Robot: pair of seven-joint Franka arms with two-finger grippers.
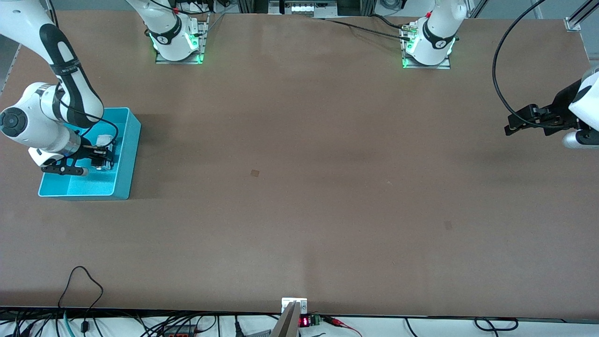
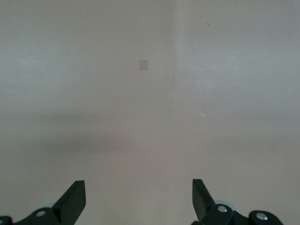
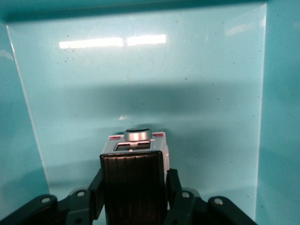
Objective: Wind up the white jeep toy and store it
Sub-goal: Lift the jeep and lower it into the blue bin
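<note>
Down inside the turquoise bin (image 1: 126, 154), at the right arm's end of the table, the right gripper (image 3: 133, 187) lets go of the white jeep toy (image 3: 136, 161) between its fingers. It looks just above the bin floor, maybe touching. Over bare table, the left gripper (image 2: 138, 201) waits, fingers spread apart.

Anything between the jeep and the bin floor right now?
Nothing visible. The right gripper lets go of the white jeep toy inside the turquoise bin, and the bin floor around it looks bare. The left gripper waits open at the left arm's end of the table.
</note>
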